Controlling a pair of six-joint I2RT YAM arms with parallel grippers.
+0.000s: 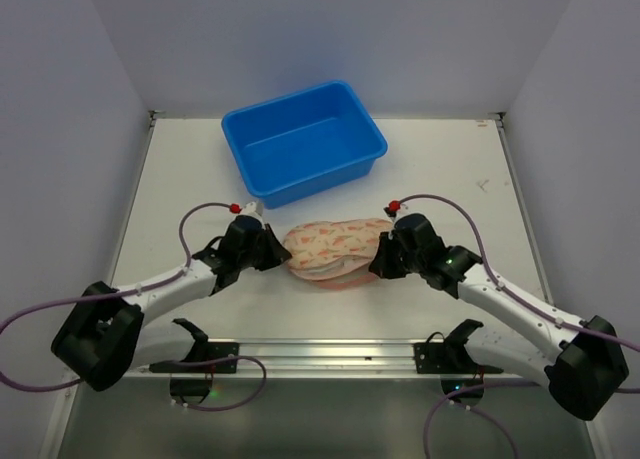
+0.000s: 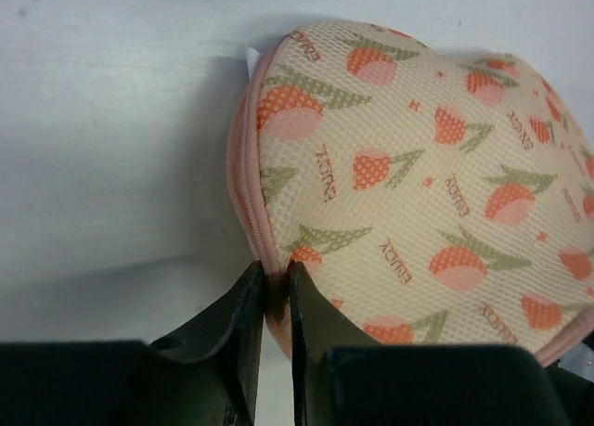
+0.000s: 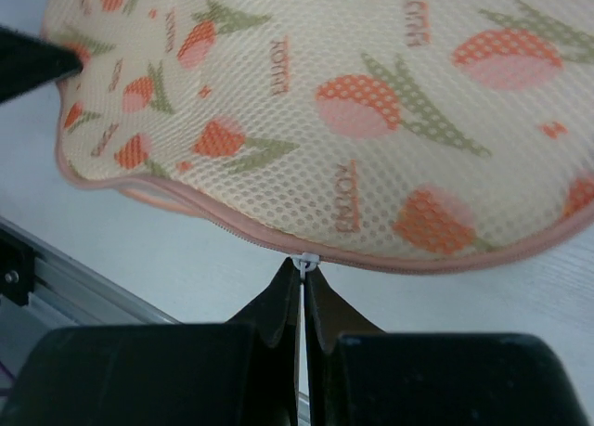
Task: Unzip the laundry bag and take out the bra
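Your laundry bag point(image 1: 335, 247) lay between blue bin point(image 1: 303, 144), apart behind, and front rail point(image 1: 330, 354). Arms low, angled inward: left hand point(image 2: 274, 285) pinched its pink edging point(image 2: 243, 166), right hand point(image 3: 303, 279) its zipper pull point(image 3: 304, 259).

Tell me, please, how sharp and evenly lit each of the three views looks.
Top external: soft, even light, everything sharp, shadows faint. Left wrist: the laundry bag shows crisp mesh, the left hand is dark and blurred, and a grey shadow lies beside the bag. Right wrist: the print is sharp, the right hand underexposed and soft.
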